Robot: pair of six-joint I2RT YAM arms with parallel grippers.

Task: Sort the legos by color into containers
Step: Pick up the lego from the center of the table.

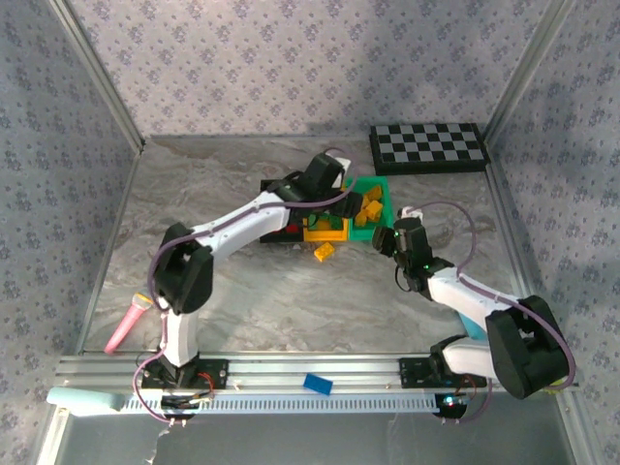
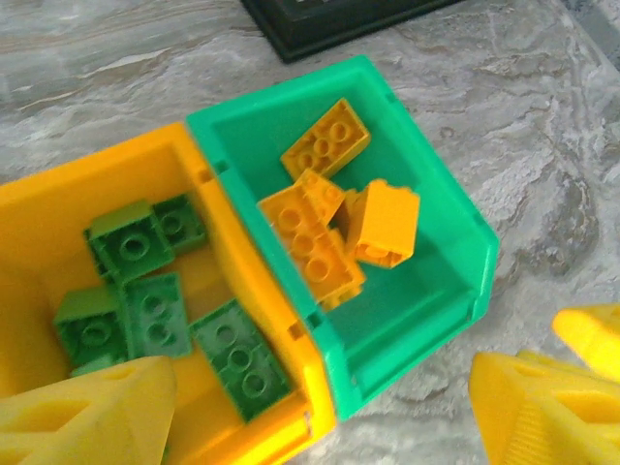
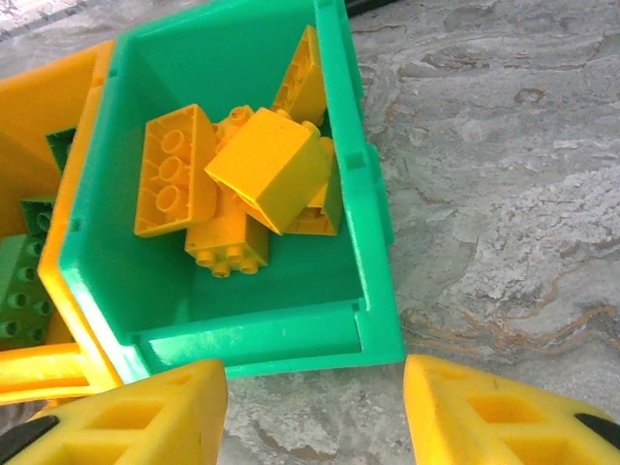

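Ahead of the right gripper, jaws apart and empty, sits the green bin with yellow legos. Left gripper, also spread and empty, hovers over the yellow bin of green legos. Stray yellow brick lies on the table to the right jaws' left, nearer me than the left jaws, long axis slanted. Reach looks about even; I'd send the right.

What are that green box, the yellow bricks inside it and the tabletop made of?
Green bin: looks like moulded plastic, smooth with a soft sheen and small moulded tabs along its rim.
Yellow bricks: hard, fairly glossy plastic, with crisp moulded studs.
Tabletop: grey veined stone pattern with a matte look; whether it is real marble or a printed sheet, I cannot tell.
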